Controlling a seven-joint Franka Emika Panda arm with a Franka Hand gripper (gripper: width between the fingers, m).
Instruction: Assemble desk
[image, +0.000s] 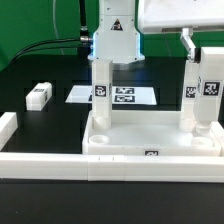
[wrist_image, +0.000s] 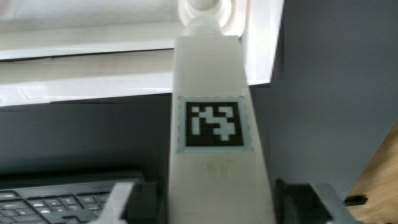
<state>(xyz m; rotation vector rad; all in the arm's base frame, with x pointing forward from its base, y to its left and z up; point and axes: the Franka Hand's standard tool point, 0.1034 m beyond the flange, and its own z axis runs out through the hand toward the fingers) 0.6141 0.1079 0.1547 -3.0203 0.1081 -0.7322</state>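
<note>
The white tray-like tabletop (image: 150, 146) lies near the front rail with its rim up. One white leg (image: 101, 92) stands upright in its corner at the exterior view's left. A second tagged leg (image: 203, 92) stands upright at its right corner. My gripper (image: 192, 48) is shut on the upper part of another leg. In the wrist view the gripper (wrist_image: 224, 205) holds the leg (wrist_image: 214, 120) between dark fingers (wrist_image: 157, 202), and the leg's far end meets the tabletop (wrist_image: 107, 60). A fourth leg (image: 39, 95) lies loose on the black table at the left.
The marker board (image: 132, 96) lies behind the tabletop. White border rails run along the front (image: 45, 162) and the left edge (image: 7, 128). The robot base (image: 112, 42) stands at the back. A green wall is behind it.
</note>
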